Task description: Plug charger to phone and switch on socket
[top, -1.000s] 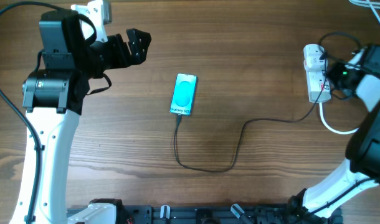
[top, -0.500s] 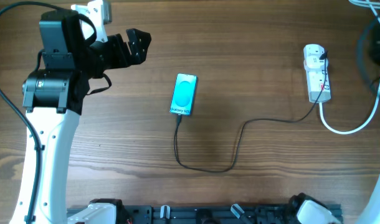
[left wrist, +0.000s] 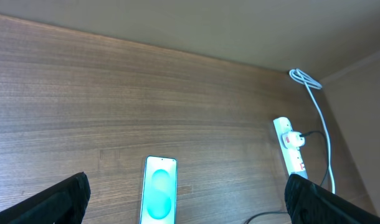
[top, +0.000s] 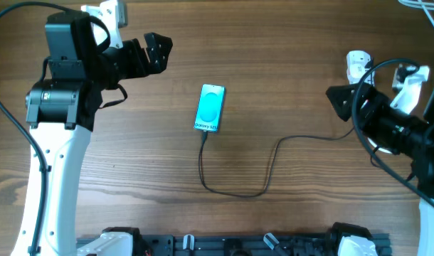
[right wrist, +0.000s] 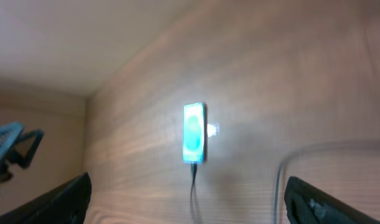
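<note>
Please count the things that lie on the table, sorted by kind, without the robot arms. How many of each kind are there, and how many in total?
Phone: 1
Power strip: 1
Cables: 2 (black charger cable, white cable)
Total: 4

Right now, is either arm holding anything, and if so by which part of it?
Nothing is held. The left gripper and the right gripper both have jaws wide open and empty; the phone and charger lie free on the table.
</note>
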Robot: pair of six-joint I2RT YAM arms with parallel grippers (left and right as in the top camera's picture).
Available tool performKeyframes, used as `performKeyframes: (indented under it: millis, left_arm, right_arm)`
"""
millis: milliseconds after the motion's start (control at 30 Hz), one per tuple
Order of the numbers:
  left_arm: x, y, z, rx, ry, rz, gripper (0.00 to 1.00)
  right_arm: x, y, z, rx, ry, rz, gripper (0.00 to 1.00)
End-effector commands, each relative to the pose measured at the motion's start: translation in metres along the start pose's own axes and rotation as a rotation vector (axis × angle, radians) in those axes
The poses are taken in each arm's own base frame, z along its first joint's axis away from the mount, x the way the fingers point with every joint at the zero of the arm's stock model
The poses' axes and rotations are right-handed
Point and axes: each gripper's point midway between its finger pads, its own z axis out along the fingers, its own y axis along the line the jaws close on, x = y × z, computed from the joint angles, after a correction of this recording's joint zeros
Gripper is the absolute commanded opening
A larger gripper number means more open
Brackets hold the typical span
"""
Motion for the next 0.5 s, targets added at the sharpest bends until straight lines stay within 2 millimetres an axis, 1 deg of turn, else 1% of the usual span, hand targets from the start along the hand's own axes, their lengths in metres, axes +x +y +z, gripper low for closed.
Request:
performKeyframes:
  millis: [0,133,300,400,467]
  left_arm:
    - [-0.002,0.001,-0.002,-0.008,-0.01,0.011,1.0]
    - [-0.002,0.001,-0.002,-0.008,-0.01,0.011,1.0]
    - [-0.002,0.001,-0.002,-0.008,-0.01,0.011,1.0]
    - [-0.002,0.001,-0.002,-0.008,-0.01,0.011,1.0]
    - [-0.002,0.001,-0.002,-0.008,-0.01,0.011,1.0]
  right_arm:
    - [0.0,-0.028,0.004,0.147,-0.008,0.164,1.0]
    - [-0.003,-0.041,0.014,0.2,0.014,0.186,1.0]
    - [-0.001,-0.055,0.038,0.221,0.056,0.202,1.0]
    - [0.0,-0.055,0.057,0.183,-0.001,0.113,1.0]
    - [0.002,-0.053,0.07,0.148,-0.083,0.021,1.0]
